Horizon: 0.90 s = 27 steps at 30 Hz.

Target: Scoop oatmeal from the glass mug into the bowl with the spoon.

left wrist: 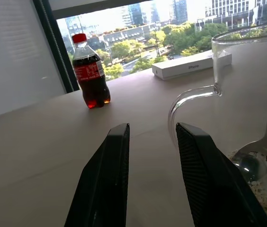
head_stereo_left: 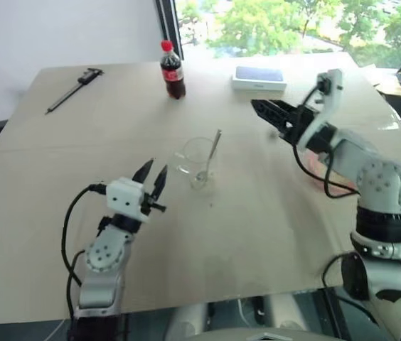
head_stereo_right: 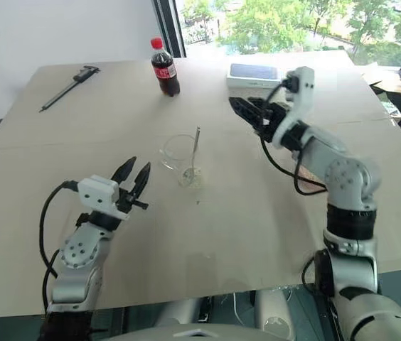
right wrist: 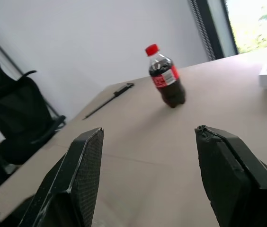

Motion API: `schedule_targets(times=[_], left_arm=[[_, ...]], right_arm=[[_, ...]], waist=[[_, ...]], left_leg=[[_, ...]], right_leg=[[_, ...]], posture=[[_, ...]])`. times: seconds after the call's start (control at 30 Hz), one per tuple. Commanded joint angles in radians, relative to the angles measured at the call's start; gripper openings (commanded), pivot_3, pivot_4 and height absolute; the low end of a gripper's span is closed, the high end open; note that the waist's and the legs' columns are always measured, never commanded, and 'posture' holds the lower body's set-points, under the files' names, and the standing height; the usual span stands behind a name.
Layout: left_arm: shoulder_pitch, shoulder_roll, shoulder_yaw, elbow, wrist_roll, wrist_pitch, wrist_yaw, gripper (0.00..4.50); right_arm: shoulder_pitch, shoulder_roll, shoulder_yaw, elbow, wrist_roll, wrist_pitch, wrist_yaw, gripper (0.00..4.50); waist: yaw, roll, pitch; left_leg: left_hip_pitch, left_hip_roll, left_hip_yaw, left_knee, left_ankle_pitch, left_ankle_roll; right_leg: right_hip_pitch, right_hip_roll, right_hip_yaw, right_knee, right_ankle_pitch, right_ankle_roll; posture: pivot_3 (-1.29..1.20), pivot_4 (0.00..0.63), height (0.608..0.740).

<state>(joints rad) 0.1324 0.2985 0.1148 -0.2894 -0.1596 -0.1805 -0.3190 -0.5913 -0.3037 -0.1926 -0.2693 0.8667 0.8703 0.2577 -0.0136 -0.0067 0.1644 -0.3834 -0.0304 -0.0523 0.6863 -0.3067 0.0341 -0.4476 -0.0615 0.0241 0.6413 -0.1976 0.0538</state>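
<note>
The glass mug (head_stereo_left: 195,160) stands at the table's middle with the spoon (head_stereo_left: 212,150) upright inside it, handle leaning on the rim. A thin layer of oatmeal (left wrist: 262,195) lies at the mug's bottom around the spoon's bowl (left wrist: 261,156). My left gripper (head_stereo_left: 152,175) is open and empty, just left of the mug and apart from it, its fingers (left wrist: 110,179) pointing past the mug's handle (left wrist: 186,105). My right gripper (head_stereo_left: 261,111) hovers open and empty above the table, right of and beyond the mug. The pink bowl (head_stereo_left: 317,175) is mostly hidden behind my right forearm.
A cola bottle (head_stereo_left: 173,71) stands at the far middle of the table, a white phone box (head_stereo_left: 259,78) to its right. A black caliper (head_stereo_left: 72,89) lies at the far left corner. A black chair (right wrist: 15,118) stands beyond the table's left side.
</note>
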Motion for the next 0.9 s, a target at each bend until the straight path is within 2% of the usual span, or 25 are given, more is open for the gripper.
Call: schedule_targets(times=[0.03, 0.2, 0.37, 0.47, 0.5, 0.6, 0.7, 0.9], left_arm=[[0.089, -0.027, 0.023, -0.159, -0.039, 0.061, 0.038, 1.63], [0.285, -0.024, -0.010, -0.234, -0.028, 0.138, 0.013, 1.63], [0.366, 0.006, 0.044, -0.233, -0.027, 0.159, -0.005, 1.63], [0.380, 0.018, 0.067, -0.232, -0.038, 0.146, -0.021, 2.49], [0.383, 0.018, 0.065, -0.235, -0.048, 0.155, -0.028, 2.87], [0.406, 0.026, 0.039, -0.252, -0.068, 0.193, -0.059, 4.40], [0.446, 0.045, -0.001, -0.285, -0.062, 0.236, -0.088, 4.46], [0.430, 0.064, 0.015, -0.282, -0.024, 0.261, -0.072, 4.46]], right_arm=[[0.114, -0.006, -0.014, -0.150, -0.013, -0.089, 0.040, 3.17], [0.374, -0.085, 0.064, -0.279, -0.109, -0.190, 0.166, 3.17], [0.575, -0.222, 0.169, -0.275, -0.287, -0.347, 0.337, 3.17], [0.659, -0.239, 0.179, -0.240, -0.346, -0.458, 0.386, 4.43], [0.678, -0.238, 0.176, -0.222, -0.365, -0.493, 0.397, 4.50], [0.715, -0.226, 0.148, -0.167, -0.371, -0.544, 0.422, 4.50], [0.737, -0.232, 0.108, -0.096, -0.369, -0.560, 0.437, 4.50], [0.757, -0.242, 0.116, -0.021, -0.406, -0.622, 0.494, 4.50]], waist=[[-0.001, 0.000, 0.000], [-0.001, 0.000, 0.000], [0.002, 0.000, 0.000], [0.001, -0.001, 0.000], [0.000, -0.001, 0.000], [0.000, -0.002, 0.001], [0.000, -0.003, 0.001], [0.003, -0.003, 0.001]], left_leg=[[0.000, 0.000, 0.000, 0.000, 0.000, 0.000], [0.002, 0.001, 0.000, -0.001, 0.000, 0.000], [0.007, 0.001, 0.000, 0.000, 0.000, 0.000], [0.010, 0.002, -0.001, 0.000, 0.000, 0.000], [0.011, 0.002, -0.001, 0.000, 0.000, 0.000], [0.019, 0.004, 0.001, -0.001, -0.001, 0.000], [0.022, 0.006, 0.001, -0.001, -0.002, 0.002], [0.021, 0.006, 0.000, -0.002, -0.002, 0.003]], right_leg=[[0.000, 0.000, 0.000, 0.000, 0.000, 0.000], [0.002, 0.002, 0.001, -0.001, 0.000, 0.000], [0.008, 0.003, -0.001, -0.002, -0.001, 0.000], [0.011, 0.005, -0.001, -0.004, -0.002, 0.000], [0.013, 0.006, -0.001, -0.005, -0.001, 0.001], [0.021, 0.006, 0.000, -0.007, -0.005, 0.001], [0.025, 0.008, -0.001, -0.011, -0.006, 0.001], [0.025, 0.008, -0.002, -0.014, -0.004, -0.002]], posture=[[0.00, 0.150, 0.740], [0.00, 0.150, 0.740], [0.00, 0.150, 0.740], [0.00, 0.150, 0.740], [0.00, 0.150, 0.740], [0.00, 0.150, 0.740], [0.00, 0.150, 0.740], [0.00, 0.150, 0.740]])
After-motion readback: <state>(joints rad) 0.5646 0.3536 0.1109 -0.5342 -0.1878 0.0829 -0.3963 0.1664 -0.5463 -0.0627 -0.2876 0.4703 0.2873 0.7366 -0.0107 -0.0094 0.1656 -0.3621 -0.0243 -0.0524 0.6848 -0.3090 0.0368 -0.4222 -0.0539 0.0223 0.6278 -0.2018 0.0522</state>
